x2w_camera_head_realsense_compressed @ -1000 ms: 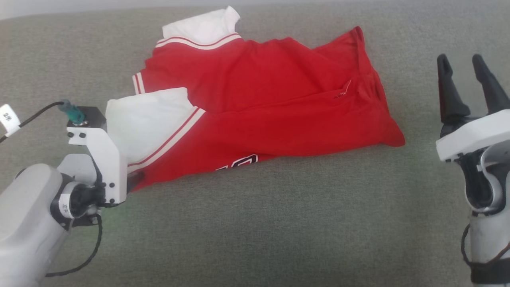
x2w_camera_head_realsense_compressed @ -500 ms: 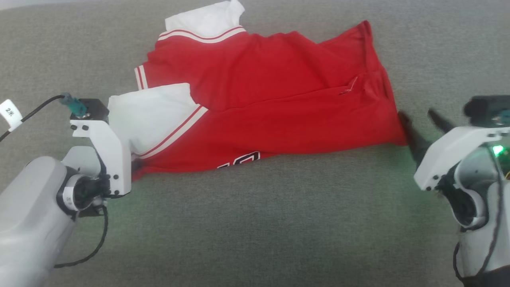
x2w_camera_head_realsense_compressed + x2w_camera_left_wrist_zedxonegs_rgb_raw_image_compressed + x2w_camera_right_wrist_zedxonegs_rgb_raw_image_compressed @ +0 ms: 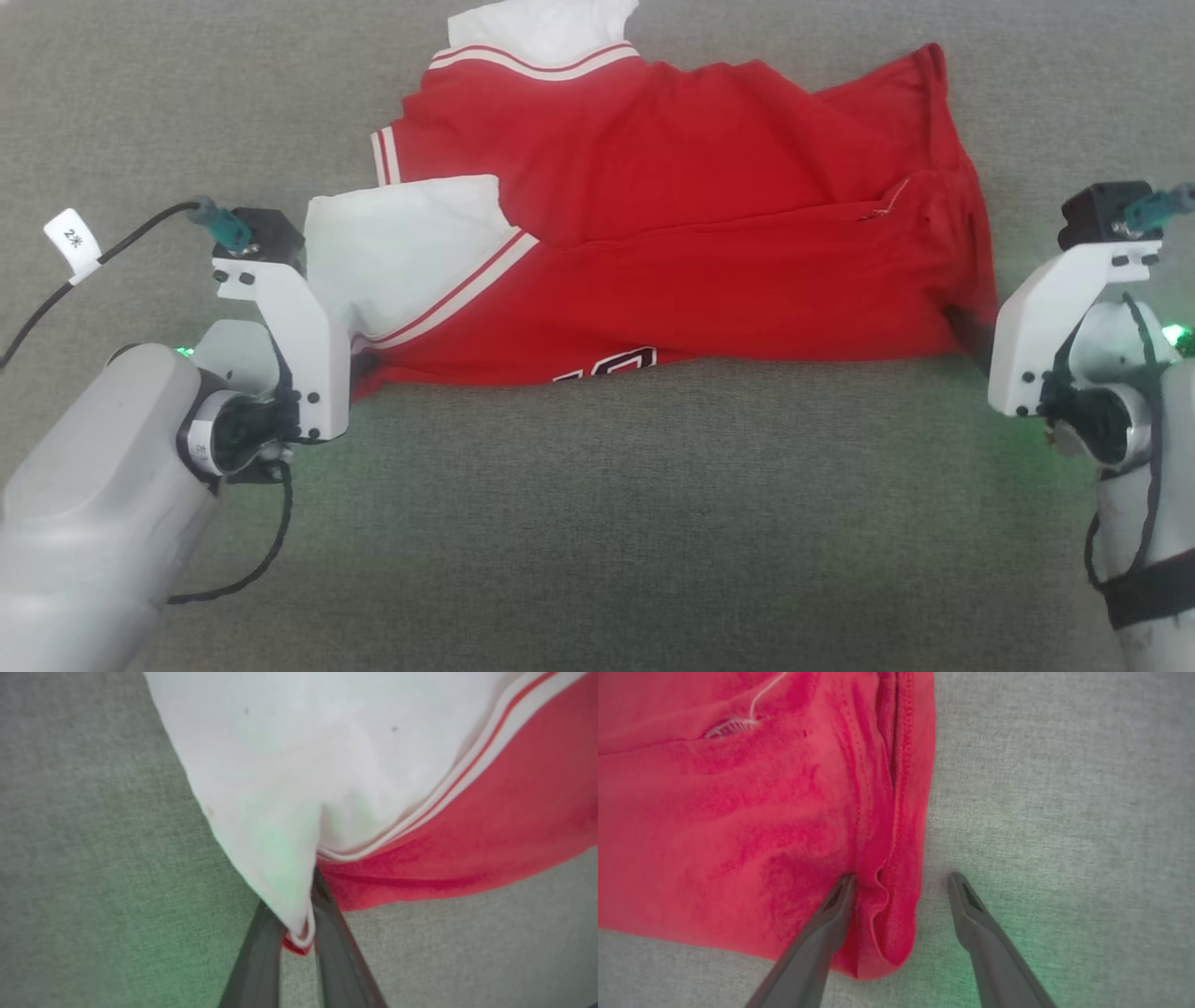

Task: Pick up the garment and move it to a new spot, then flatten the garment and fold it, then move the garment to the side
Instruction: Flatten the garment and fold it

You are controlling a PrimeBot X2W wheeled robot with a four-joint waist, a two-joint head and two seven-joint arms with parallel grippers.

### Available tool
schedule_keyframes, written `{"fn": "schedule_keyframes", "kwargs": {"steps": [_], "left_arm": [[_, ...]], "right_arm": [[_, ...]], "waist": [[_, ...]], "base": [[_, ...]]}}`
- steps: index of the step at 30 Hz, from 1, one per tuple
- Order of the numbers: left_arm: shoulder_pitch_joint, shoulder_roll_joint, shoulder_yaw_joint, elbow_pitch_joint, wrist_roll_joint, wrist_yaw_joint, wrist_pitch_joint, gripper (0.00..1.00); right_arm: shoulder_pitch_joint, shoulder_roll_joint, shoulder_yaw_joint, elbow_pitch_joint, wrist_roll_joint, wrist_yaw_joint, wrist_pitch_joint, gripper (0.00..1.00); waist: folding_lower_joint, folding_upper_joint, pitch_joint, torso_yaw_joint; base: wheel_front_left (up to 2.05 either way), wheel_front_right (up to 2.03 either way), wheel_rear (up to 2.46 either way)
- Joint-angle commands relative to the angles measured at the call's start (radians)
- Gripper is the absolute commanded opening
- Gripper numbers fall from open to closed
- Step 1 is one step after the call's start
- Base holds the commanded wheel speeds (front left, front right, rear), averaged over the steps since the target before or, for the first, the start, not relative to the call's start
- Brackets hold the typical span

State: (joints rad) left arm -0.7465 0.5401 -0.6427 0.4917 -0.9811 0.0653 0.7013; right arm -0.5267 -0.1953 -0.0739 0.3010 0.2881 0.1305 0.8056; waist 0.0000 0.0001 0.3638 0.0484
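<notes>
The left end effector [image 3: 299,905] is clenched on the basketball jersey [image 3: 672,233] at its 8 o'clock white corner; the right end effector [image 3: 902,877] is released (jaws straddling the 4 o'clock red hem).

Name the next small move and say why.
Probably shut the right claw. It stands open with the red corner of the garment between its jaws, while the left claw is shut on the white corner at the other end. Then both ends could lift together.
</notes>
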Motion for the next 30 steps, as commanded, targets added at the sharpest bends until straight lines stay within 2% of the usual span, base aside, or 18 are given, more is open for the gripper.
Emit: {"fn": "schedule_keyframes", "kwargs": {"steps": [1,9,16,25,30], "left_arm": [[0.031,-0.026,-0.032,0.036,0.011,-0.003,0.001,0.0],[0.023,-0.025,-0.033,0.071,0.011,-0.02,-0.008,0.0],[0.02,0.028,-0.029,0.025,0.019,0.0,0.026,0.0],[0.084,0.123,-0.035,-0.175,0.037,0.08,0.088,0.0],[0.166,0.173,-0.035,-0.311,0.026,0.141,0.107,0.0]], "right_arm": [[0.01,0.014,0.009,0.039,-0.008,0.0,0.03,0.0],[-0.003,0.002,0.009,0.044,-0.006,0.0,0.062,0.0],[0.029,-0.038,0.036,-0.055,0.05,0.0,0.11,0.0],[0.155,-0.129,0.059,-0.254,0.137,0.0,0.232,0.0],[0.264,-0.142,0.032,-0.354,0.173,0.0,0.275,0.0]], "waist": [[0.0,-0.0001,0.0,0.006],[0.0,-0.0001,-0.019,0.018],[0.0,-0.0001,-0.052,0.014],[0.0,-0.0001,-0.085,0.011],[0.0,-0.0001,-0.087,0.011]], "base": [[0.0,0.0,0.0],[0.0,0.0,0.0],[0.0,0.0,0.0],[0.0,0.0,0.0],[0.0,0.0,0.0]]}}
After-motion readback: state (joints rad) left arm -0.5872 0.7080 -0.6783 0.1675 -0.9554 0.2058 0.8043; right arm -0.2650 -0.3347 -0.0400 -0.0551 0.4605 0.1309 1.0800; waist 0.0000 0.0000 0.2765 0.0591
